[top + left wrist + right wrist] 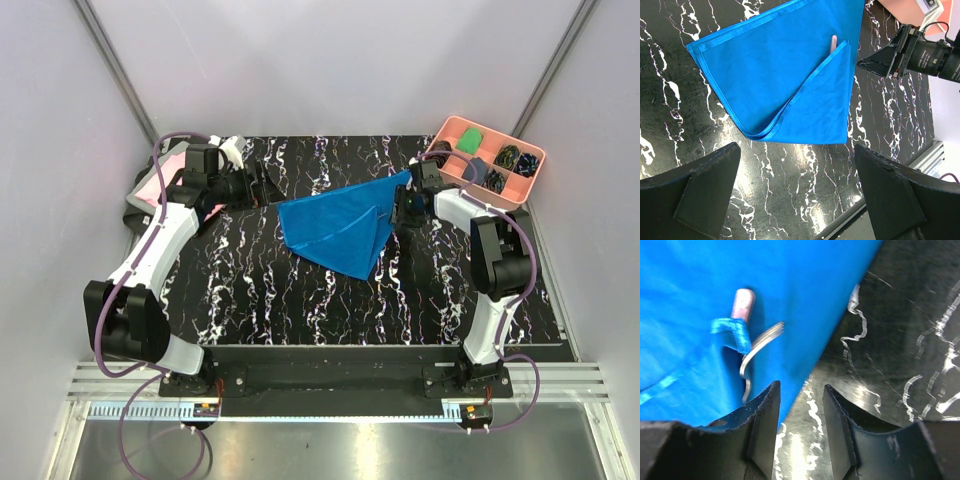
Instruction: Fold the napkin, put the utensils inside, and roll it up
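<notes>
Robot lab test cell: plain white panels (pixel 330 60) enclosing black marbled counter (pixel 260 290); left arm (pixel 150 250), right arm (pixel 495 260) standing bolted beside aluminium rails (pixel 570 380).

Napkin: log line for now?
napkin: folded | utensils: under flap, tips showing | left pincer: open, clear | right pincer: closing, at napkin edge
</notes>
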{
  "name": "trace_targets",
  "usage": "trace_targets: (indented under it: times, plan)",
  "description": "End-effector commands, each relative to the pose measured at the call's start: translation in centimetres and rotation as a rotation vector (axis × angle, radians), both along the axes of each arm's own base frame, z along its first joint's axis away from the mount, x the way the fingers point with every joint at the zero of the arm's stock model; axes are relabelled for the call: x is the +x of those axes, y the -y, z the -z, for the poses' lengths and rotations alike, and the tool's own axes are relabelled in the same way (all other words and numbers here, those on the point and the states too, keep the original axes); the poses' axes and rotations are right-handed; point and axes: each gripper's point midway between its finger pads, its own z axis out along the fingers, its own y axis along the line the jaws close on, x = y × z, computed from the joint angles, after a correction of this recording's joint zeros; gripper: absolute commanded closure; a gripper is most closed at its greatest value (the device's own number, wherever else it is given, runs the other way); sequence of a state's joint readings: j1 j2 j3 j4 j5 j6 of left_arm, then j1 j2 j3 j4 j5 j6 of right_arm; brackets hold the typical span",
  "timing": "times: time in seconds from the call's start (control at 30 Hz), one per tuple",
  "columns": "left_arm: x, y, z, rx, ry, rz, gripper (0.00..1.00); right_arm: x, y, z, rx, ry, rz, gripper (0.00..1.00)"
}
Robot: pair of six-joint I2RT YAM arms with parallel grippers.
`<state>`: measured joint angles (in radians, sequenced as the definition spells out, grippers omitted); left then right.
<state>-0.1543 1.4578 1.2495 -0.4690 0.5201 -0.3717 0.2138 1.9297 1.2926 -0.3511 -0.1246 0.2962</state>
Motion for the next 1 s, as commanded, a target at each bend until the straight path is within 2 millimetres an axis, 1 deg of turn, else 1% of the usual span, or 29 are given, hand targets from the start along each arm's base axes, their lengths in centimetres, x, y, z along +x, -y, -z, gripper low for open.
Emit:
trace_targets:
  times: [0.0,0.1,0.23,0.33,0.5,0.53,0.57,0.63,0.7,0.73,0.8,0.83,0.9,0.93,0.97]
  plan:
    - [0.3,0.4,-1.7,-0.023,0.064,0.017,0.01,1.0,-1.6,-0.9,0.082,0.043,-0.015,0.52]
    - [0.3,0.4,-1.7,-0.025,0.064,0.018,0.01,0.9,-1.7,-0.4,0.087,0.036,-0.02,0.53]
    - [0.2,0.5,-1.8,-0.023,0.067,0.019,0.01,0.4,-1.9,0.8,0.09,0.005,-0.023,0.6]
    - [0.2,0.5,-1.9,-0.024,0.068,0.02,0.01,0.2,-1.8,1.3,0.089,-0.008,-0.02,0.66]
    - [0.2,0.5,-1.9,-0.023,0.07,0.019,0.01,-0.2,-1.9,2.2,0.092,-0.032,-0.024,0.69]
    - [0.2,0.5,-2.0,-0.024,0.07,0.019,0.01,-0.2,-1.9,2.4,0.092,-0.035,-0.026,0.71]
    - [0.1,0.5,-2.1,-0.025,0.073,0.02,0.01,-0.3,-1.9,2.5,0.093,-0.039,-0.027,0.78]
    - [0.1,0.5,-2.2,-0.025,0.076,0.021,0.01,-0.6,-2.0,2.9,0.101,-0.051,-0.035,0.87]
    - [0.1,0.5,-2.2,-0.025,0.076,0.019,0.01,-1.1,-2.3,3.1,0.116,-0.067,-0.04,0.97]
    - [0.0,0.5,-2.2,-0.026,0.075,0.021,0.01,-1.3,-2.3,2.9,0.121,-0.067,-0.04,0.99]
    - [0.0,0.5,-2.5,-0.029,0.081,0.02,0.01,-2.2,-2.4,3.2,0.133,-0.089,-0.033,1.0]
    - [0.0,0.6,-2.6,-0.031,0.084,0.023,0.01,-2.4,-2.5,2.7,0.141,-0.083,-0.031,1.0]
    - [-0.1,0.6,-2.7,-0.03,0.088,0.024,0.01,-3.7,-2.6,3.1,0.155,-0.113,-0.02,1.0]
    - [-0.1,0.6,-2.8,-0.031,0.089,0.025,0.01,-4.0,-2.6,2.8,0.16,-0.108,-0.016,1.0]
    - [-0.2,0.6,-2.9,-0.032,0.092,0.025,0.01,-4.9,-2.7,3.2,0.166,-0.13,-0.003,1.0]
